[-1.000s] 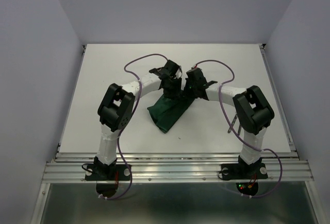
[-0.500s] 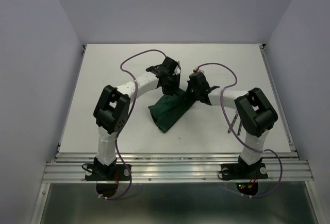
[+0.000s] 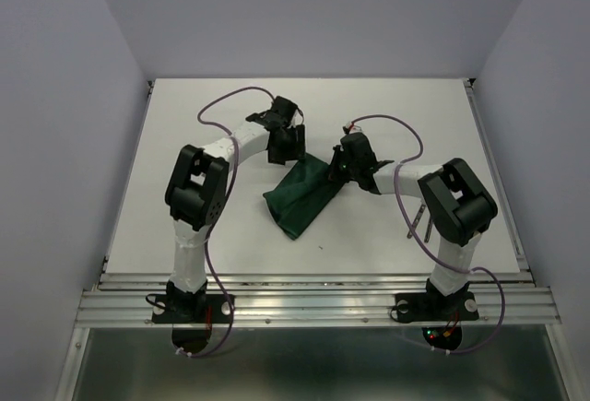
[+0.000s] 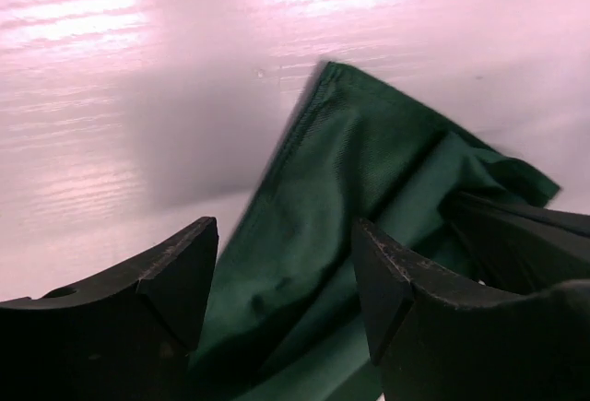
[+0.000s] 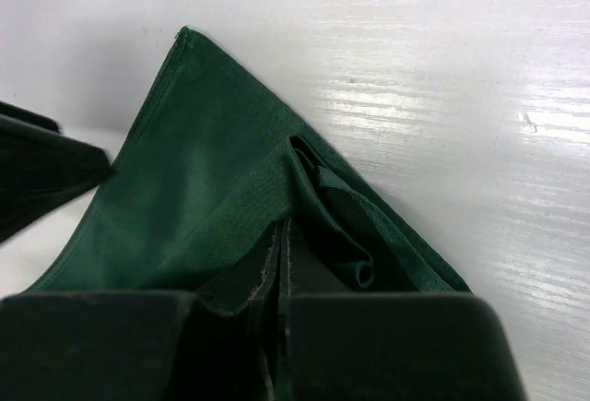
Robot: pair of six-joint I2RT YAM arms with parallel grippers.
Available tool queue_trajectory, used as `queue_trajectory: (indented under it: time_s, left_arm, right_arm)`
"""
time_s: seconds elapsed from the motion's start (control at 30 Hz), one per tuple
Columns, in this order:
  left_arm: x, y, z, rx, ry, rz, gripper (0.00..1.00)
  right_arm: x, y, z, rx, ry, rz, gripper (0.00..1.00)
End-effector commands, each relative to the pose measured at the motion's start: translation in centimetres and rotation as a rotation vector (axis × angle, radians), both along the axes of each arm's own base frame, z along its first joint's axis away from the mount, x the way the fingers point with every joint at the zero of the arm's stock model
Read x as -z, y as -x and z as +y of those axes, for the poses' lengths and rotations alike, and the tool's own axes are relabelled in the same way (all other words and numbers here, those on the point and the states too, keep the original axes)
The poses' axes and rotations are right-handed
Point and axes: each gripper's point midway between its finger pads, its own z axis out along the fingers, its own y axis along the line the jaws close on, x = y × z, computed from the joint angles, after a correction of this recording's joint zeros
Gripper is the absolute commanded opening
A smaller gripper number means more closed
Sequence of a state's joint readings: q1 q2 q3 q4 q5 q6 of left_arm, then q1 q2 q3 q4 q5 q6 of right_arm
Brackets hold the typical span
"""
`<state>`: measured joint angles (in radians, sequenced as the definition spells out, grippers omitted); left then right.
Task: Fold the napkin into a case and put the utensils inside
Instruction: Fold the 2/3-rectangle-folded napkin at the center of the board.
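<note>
Pinching the napkin [image 5: 203, 180] at its far end, the right gripper [image 5: 279, 267] is clamped shut; the left gripper [image 4: 284, 235] gapes wide, so 1 tug could undo the fold.

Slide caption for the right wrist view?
Right gripper shut on a fold of the green napkin, over the white table.

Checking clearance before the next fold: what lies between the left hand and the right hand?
The dark green cloth napkin's far corner on the white table, seen in the top view; the right hand pinches it.
</note>
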<state>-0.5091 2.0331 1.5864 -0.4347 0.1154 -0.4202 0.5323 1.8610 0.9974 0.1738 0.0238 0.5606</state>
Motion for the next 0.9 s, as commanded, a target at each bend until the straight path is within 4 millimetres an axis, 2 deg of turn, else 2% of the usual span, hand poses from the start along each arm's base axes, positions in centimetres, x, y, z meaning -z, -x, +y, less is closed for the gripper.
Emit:
queue_trajectory:
  time_s: [0.0, 0.17, 0.3, 0.33, 0.5, 0.53, 0.57, 0.6, 0.63, 0.73, 0.77, 0.83, 0.87]
  left_arm:
    - [2.4, 0.3, -0.3, 0.039, -0.049, 0.032, 0.7]
    - [3.9, 0.9, -0.4, 0.056, -0.059, 0.068, 0.66]
    - [5.0, 1.4, -0.1, 0.057, -0.076, 0.095, 0.55]
    - [5.2, 1.6, -0.2, 0.064, -0.074, 0.101, 0.48]
    - [5.3, 1.9, -0.5, 0.068, -0.068, 0.105, 0.31]
    - [5.2, 1.9, -0.5, 0.069, -0.068, 0.103, 0.19]
    - [5.1, 1.8, -0.5, 0.064, -0.067, 0.102, 0.12]
    - [4.9, 1.6, -0.4, 0.061, -0.07, 0.095, 0.04]
    - [4.5, 1.5, -0.4, 0.056, -0.073, 0.09, 0.0]
    - [2.9, 1.0, -0.4, 0.04, -0.066, 0.051, 0.0]
    - [1.5, 0.7, -0.6, 0.037, -0.051, 0.023, 0.0]
    - [0.4, 0.6, -0.7, 0.035, -0.03, 0.0, 0.0]
    - [-0.9, 0.5, -0.9, 0.036, -0.012, -0.023, 0.0]
  right_arm:
    - [0.8, 0.3, 0.4, -0.03, 0.005, -0.004, 0.01]
    - [0.9, 0.2, 0.5, -0.031, 0.002, -0.002, 0.01]
    - [0.8, 0.0, 0.6, -0.027, -0.001, -0.004, 0.01]
    - [0.8, 0.0, 0.7, -0.025, -0.003, -0.003, 0.01]
    - [0.7, -0.1, 0.7, -0.021, -0.009, -0.003, 0.01]
    - [0.7, 0.0, 0.7, -0.022, -0.009, -0.001, 0.01]
    - [0.7, 0.0, 0.7, -0.02, -0.009, 0.0, 0.01]
    - [0.7, 0.0, 0.7, -0.021, -0.011, 0.001, 0.01]
    - [0.7, 0.0, 0.7, -0.02, -0.012, 0.002, 0.01]
    - [0.7, 0.0, 0.6, -0.008, -0.01, 0.004, 0.01]
    - [0.8, 0.0, 0.5, -0.003, -0.008, 0.009, 0.01]
    - [1.0, -0.1, 0.4, 0.013, -0.005, 0.019, 0.01]
    - [1.0, -0.1, 0.4, 0.016, -0.002, 0.022, 0.01]
